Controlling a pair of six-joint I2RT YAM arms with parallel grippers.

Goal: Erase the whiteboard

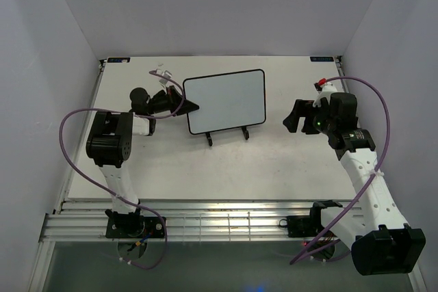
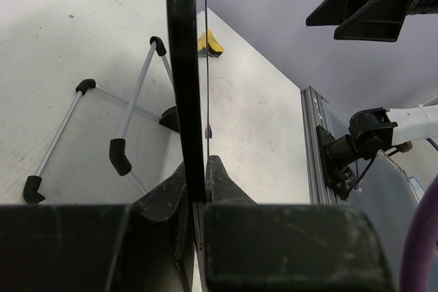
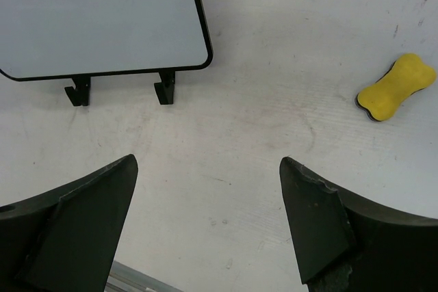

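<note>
The whiteboard (image 1: 226,100) stands upright on its black wire feet (image 1: 210,140) in the middle of the table, and its face looks blank. My left gripper (image 1: 191,107) is shut on the board's left edge. In the left wrist view the black frame (image 2: 181,66) runs edge-on between the fingertips of that gripper (image 2: 198,169). My right gripper (image 1: 295,117) hovers to the right of the board, open and holding nothing. Its wrist view shows the gripper (image 3: 205,165) over bare table, the whiteboard (image 3: 102,18) ahead at the upper left, and a yellow eraser (image 3: 397,87) lying at the right.
The eraser (image 2: 210,44) also shows beyond the board in the left wrist view. An aluminium rail (image 1: 226,220) runs along the table's near edge. Grey walls close in the left, back and right sides. Purple cables (image 1: 68,124) loop from both arms.
</note>
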